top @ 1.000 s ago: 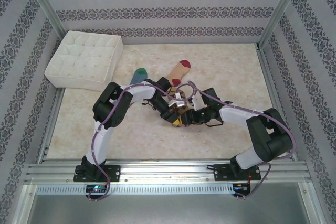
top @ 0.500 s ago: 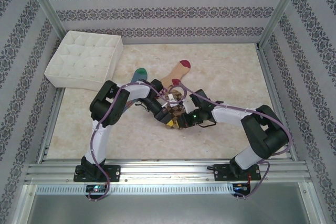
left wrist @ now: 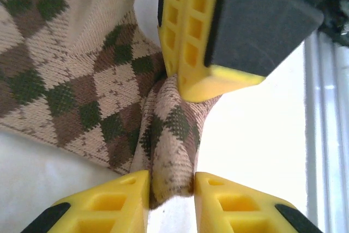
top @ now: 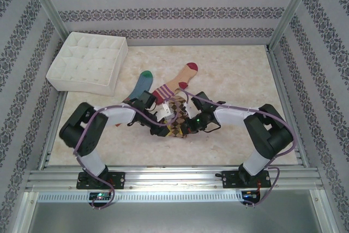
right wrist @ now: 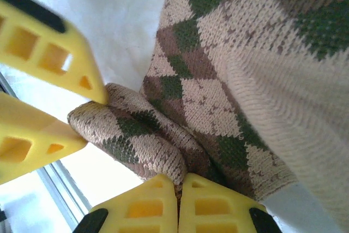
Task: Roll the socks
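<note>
At the upper left of the top view, the box point(top: 87, 61) is sitting on the table point(top: 234, 75), well apart from the socks. Right of it, near the middle, the blue sock point(top: 143, 82) is lying flat with its green toe pointing toward the top of the frame.

The left arm is reaching in from the lower left. In the left wrist view the left gripper point(left wrist: 172, 192) is showing at the bottom edge, its jaws standing a narrow gap apart and opening around a raised fold of the argyle sock point(left wrist: 82, 85). The fold is running up from between the yellow fingers point(left wrist: 117, 200) toward the middle of the frame, while the rest of the sock is spreading flat across the upper left.

In the top view the argyle sock is lying at the centre, between the two grippers and just below the other two socks. Above it and a little right, the tan sock point(top: 180, 77) is stretching toward the upper right, its maroon toe farthest up and its red-and-white stripes at the lower end, beside the blue sock.

The right arm is coming in from the lower right. In the right wrist view the right gripper point(right wrist: 179, 192) is sitting at the bottom edge, its jaws pressing almost together and nipping the argyle fabric where a rolled fold is meeting the tips. The left gripper's fingers are showing at the left edge of that frame, bracketing the end of the same fold.
</note>
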### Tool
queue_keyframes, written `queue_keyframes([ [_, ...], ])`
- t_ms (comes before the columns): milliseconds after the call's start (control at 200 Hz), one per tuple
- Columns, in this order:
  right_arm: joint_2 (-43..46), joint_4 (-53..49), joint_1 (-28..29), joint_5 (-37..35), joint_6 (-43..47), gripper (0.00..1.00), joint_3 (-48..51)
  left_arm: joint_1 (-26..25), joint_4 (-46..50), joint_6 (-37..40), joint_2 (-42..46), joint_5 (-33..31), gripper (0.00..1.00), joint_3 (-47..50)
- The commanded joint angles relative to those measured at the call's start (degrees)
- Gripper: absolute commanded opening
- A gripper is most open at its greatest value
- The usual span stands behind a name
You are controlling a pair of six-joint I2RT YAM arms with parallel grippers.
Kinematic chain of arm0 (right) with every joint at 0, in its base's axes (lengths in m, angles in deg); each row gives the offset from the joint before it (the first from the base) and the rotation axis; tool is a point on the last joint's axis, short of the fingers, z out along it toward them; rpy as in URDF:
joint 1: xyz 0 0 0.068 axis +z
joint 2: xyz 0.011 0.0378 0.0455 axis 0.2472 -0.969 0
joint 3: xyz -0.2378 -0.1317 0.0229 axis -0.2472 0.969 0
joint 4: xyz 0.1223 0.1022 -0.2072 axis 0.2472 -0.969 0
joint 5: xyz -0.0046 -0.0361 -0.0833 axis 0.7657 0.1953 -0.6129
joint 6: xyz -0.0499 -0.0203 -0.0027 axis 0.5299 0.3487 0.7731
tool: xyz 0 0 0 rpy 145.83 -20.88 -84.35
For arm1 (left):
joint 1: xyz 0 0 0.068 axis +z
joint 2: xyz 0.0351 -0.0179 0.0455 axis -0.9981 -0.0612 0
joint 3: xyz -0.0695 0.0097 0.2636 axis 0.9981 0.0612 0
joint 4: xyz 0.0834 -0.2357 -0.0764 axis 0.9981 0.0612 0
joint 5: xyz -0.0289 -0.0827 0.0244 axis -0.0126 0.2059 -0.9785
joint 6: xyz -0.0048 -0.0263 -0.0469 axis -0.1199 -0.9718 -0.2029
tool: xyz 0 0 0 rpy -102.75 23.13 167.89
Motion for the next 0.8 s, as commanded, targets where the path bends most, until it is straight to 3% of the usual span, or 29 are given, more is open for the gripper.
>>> queue_keyframes([
  [0, -2.6, -9.3, -0.4, -0.8, -0.4, 0.01, -0.9, -3.8, -12.8, 1.2, 7.7, -10.5, 0.28, 6.3],
  [120, -3.6, -11.2, -0.4, -0.1, -0.5, 0.01, -2.5, -7.4, -22.6, 0.8, 15.3, -18.8, 0.34, 13.1],
  [255, -4.6, -13.5, -0.3, 0.0, -0.3, 0.02, -4.2, -9.0, -23.2, -3.8, 18.6, -23.1, 0.35, 13.1],
  [620, -7.2, -16.2, -0.3, -1.0, -1.0, 0.03, -6.8, -11.8, -24.4, -8.3, 11.2, -23.2, 0.35, 10.3],
  [794, -6.8, -14.9, 0.2, -0.7, -2.2, 0.06, -6.3, -11.8, -25.0, -9.5, 5.5, -26.1, 0.34, 9.7],
])
